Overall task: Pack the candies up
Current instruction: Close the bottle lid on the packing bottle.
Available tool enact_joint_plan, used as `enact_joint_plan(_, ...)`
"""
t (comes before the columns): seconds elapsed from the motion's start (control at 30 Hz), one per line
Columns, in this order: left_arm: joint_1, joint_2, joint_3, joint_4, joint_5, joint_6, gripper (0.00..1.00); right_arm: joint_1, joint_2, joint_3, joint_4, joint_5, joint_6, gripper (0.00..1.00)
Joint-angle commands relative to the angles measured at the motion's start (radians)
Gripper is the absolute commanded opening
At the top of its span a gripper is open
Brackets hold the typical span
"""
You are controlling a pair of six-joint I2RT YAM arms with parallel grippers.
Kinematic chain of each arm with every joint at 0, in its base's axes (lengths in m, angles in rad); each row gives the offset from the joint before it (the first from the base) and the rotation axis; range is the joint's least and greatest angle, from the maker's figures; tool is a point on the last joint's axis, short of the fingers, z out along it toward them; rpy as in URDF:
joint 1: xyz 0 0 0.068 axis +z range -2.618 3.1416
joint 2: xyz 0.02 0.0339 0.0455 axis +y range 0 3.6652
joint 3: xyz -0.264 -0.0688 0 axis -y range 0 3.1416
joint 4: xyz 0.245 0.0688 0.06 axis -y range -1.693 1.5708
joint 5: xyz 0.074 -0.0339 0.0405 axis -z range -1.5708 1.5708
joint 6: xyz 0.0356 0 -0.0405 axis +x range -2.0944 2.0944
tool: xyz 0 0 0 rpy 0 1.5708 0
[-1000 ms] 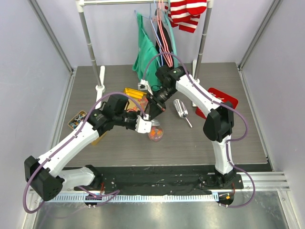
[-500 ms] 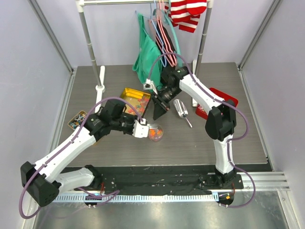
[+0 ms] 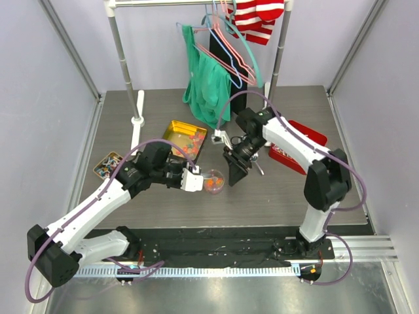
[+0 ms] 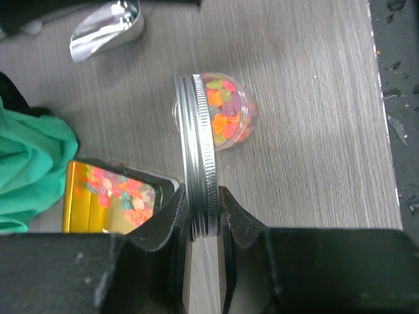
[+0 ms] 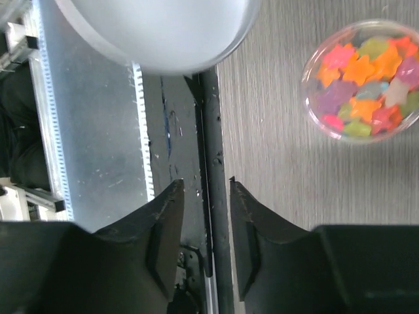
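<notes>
Both fingers of the left gripper (image 4: 203, 196) clamp a silver lid (image 4: 198, 131) on edge; the candies (image 4: 224, 121) fill a clear jar (image 4: 251, 112) just beyond them; the right gripper (image 5: 204, 185) gapes, empty.

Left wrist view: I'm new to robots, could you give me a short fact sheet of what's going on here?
jar: small, clear, open, holding candies
candies: bright orange, yellow, green and red pieces; more lie in the gold tin
lid: silver screw lid, held on edge close by the jar, not on it
left gripper: shut on the lid's rim
right gripper: open, nothing between its fingers, near the jar
scoop: shiny metal, lying beyond the jar
</notes>
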Motion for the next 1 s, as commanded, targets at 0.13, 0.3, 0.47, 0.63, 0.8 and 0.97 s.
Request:
enact_joint_plan(0.13, 0.007, -0.018, -0.053, 0.065, -0.102, -0.081, 0.07, 0.006, -0.317, -0.151, 0.158, 0.168, 0.071, 0.47)
enact_joint_plan(0.3, 0.072, 0.027, -0.047, 0.094, -0.072, -0.185, 0.06, 0.014, -0.534, -0.246, 0.369, 0.430, 0.189, 0.51)
enact_joint_plan(0.47, 0.144, 0.110, 0.028, 0.048, 0.063, -0.271, 0.06, 0.025, -0.750, -0.362, 0.596, 0.612, 0.231, 0.64)
enact_joint_plan(0.63, 0.176, 0.231, 0.162, -0.025, 0.187, -0.335, 0.06, 0.051, -0.859, -0.445, 0.744, 0.705, 0.226, 0.72)
enact_joint_plan(0.8, 0.185, 0.359, 0.323, -0.188, 0.399, -0.374, 0.09, 0.098, -0.879, -0.504, 0.837, 0.744, 0.196, 0.99)
enact_joint_plan(0.97, 0.188, 0.542, 0.484, -0.355, 0.551, -0.371, 0.09, 0.170, -0.829, -0.534, 0.862, 0.816, 0.173, 0.99)
